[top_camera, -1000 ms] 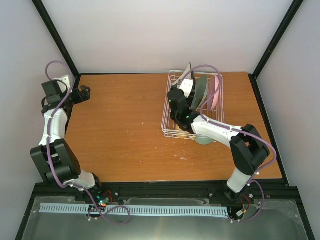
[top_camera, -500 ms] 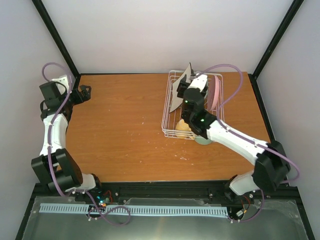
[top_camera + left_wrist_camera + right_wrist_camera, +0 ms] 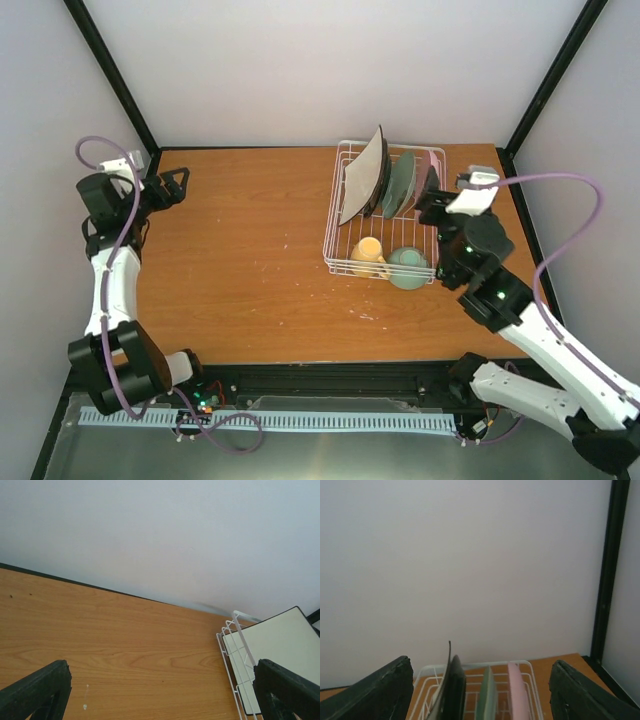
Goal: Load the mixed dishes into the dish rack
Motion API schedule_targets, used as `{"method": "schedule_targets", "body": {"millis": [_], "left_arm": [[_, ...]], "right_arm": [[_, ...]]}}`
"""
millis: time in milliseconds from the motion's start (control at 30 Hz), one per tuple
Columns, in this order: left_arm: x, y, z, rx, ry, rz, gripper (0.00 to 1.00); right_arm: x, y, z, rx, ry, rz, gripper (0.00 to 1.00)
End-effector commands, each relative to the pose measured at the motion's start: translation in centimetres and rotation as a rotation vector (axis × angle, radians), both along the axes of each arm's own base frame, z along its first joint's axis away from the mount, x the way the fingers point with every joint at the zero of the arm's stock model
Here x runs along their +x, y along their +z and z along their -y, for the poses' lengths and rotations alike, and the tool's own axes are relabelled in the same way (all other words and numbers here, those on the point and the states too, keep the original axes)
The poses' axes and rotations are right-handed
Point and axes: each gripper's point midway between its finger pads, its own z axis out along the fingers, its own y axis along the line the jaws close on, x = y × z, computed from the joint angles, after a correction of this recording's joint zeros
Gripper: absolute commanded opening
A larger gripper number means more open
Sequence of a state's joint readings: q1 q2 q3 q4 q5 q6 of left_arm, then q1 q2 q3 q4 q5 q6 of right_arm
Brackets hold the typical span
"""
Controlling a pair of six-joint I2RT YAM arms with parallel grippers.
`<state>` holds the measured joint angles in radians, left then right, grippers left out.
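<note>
The white wire dish rack (image 3: 340,262) stands at the back right of the table. In it stand on edge a white square plate (image 3: 360,182), a dark-rimmed plate (image 3: 380,188), a mint-green plate (image 3: 402,186) and a pink plate (image 3: 434,172). A yellow mug (image 3: 367,256) and a mint-green bowl (image 3: 407,267) sit at the rack's near end. My right gripper (image 3: 429,203) is open and empty, just right of the rack. The right wrist view shows the rack (image 3: 530,667), the dark plate (image 3: 455,690), the green plate (image 3: 487,700) and the pink plate (image 3: 516,692). My left gripper (image 3: 178,185) is open and empty at the far left.
Black frame posts stand at the table's back corners (image 3: 548,80). The left wrist view shows bare wooden table (image 3: 115,635), the rack's corner (image 3: 234,645) and the square plate (image 3: 280,640) at right. White walls enclose the table.
My right arm has pulled out of the rack and back to the right, leaving the square plate standing in it. My left arm has lifted slightly.
</note>
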<state>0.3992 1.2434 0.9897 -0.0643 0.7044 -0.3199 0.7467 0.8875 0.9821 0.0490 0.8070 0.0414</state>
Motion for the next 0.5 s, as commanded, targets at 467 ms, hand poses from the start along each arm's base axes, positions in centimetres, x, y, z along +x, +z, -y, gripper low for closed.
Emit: {"method": "schedule_targets", "body": {"millis": [467], "left_arm": [[-5.0,9.0,0.8,0.090,0.082,0.306,1.00]], "right_arm": [[-6.6,-5.1,7.0,-0.062,-0.059,-0.130,0.75]]}}
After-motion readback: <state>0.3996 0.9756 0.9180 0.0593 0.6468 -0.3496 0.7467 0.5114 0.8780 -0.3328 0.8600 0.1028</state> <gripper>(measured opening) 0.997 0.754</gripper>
